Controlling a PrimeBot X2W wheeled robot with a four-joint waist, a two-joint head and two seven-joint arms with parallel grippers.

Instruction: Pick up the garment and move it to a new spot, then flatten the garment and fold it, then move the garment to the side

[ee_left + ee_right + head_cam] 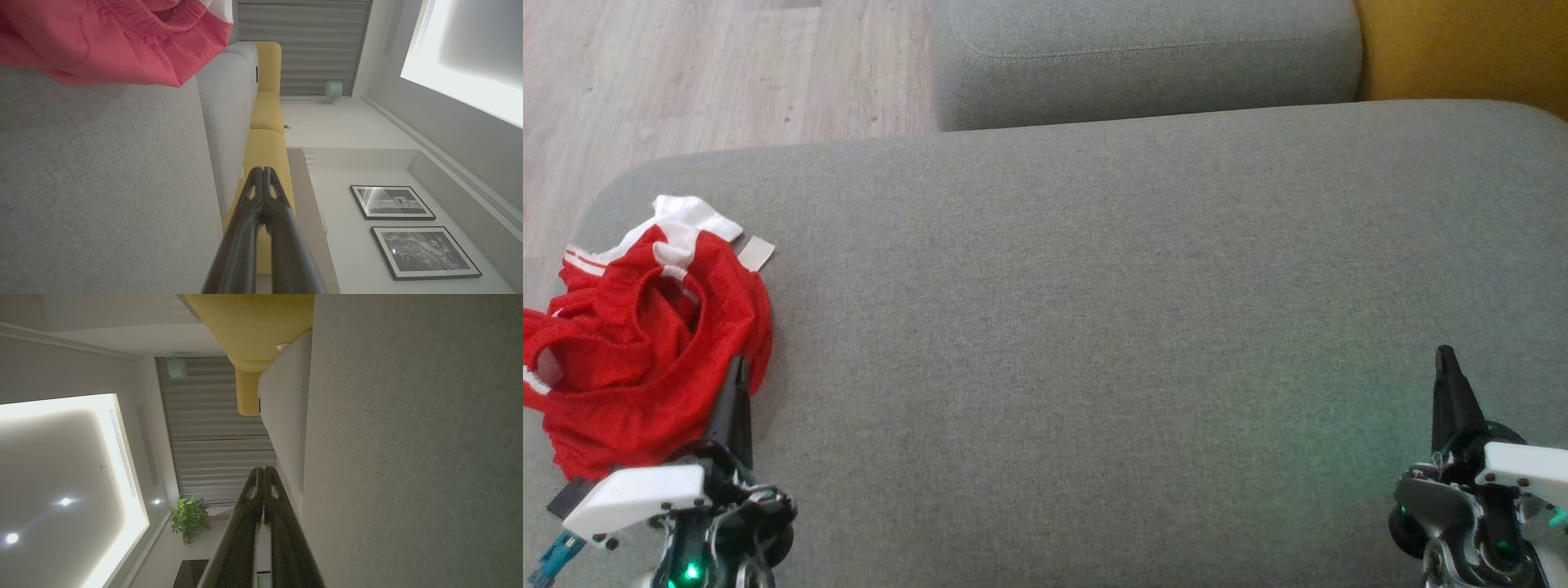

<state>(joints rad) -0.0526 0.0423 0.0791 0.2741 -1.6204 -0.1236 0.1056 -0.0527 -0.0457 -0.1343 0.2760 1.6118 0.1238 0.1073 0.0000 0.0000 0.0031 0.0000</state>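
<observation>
Sensibly, with the red garment (645, 343) crumpled at the left edge of the grey cushion (1094, 327), the left claw (738, 366), pressed together like the right claw (1446, 357), should spread, then pinch a thick fold.

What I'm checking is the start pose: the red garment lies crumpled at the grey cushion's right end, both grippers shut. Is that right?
No: the head view shows the red garment at the grey cushion's left end. The left gripper and right gripper are shut.

Grey sofa (1094, 286), yellow cushion (1462, 49), wooden floor (686, 73), potted plant (188, 516)
</observation>
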